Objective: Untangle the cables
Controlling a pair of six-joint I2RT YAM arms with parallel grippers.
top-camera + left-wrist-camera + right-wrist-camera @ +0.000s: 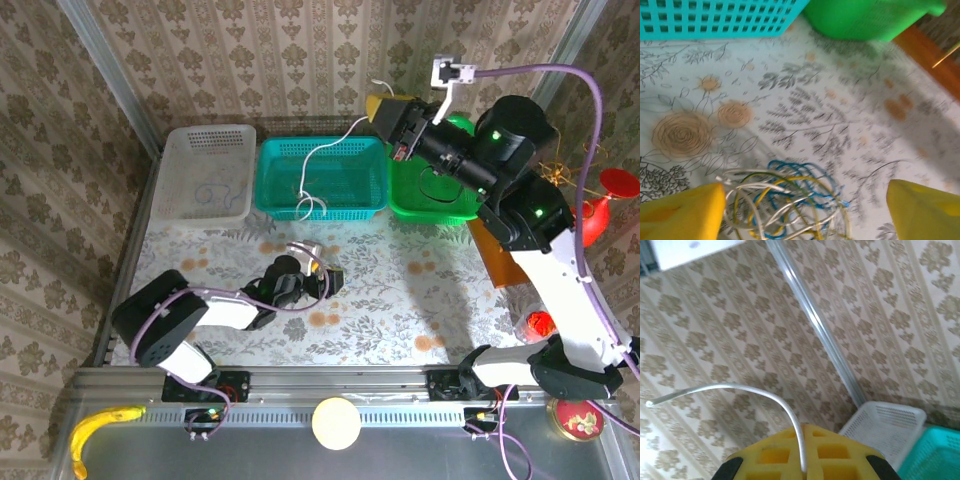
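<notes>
This is a robot test cell dressed up as a home. Two robot arms, left and right, are bolted to a metal rail at the near edge of the table, and a purple cord loops over the right one. Damask wallpaper covers panel walls held by bare aluminium posts. A floral cloth covers the table, which carries household plastic baskets in white, teal and green. Red ornaments sit at the right.
</notes>
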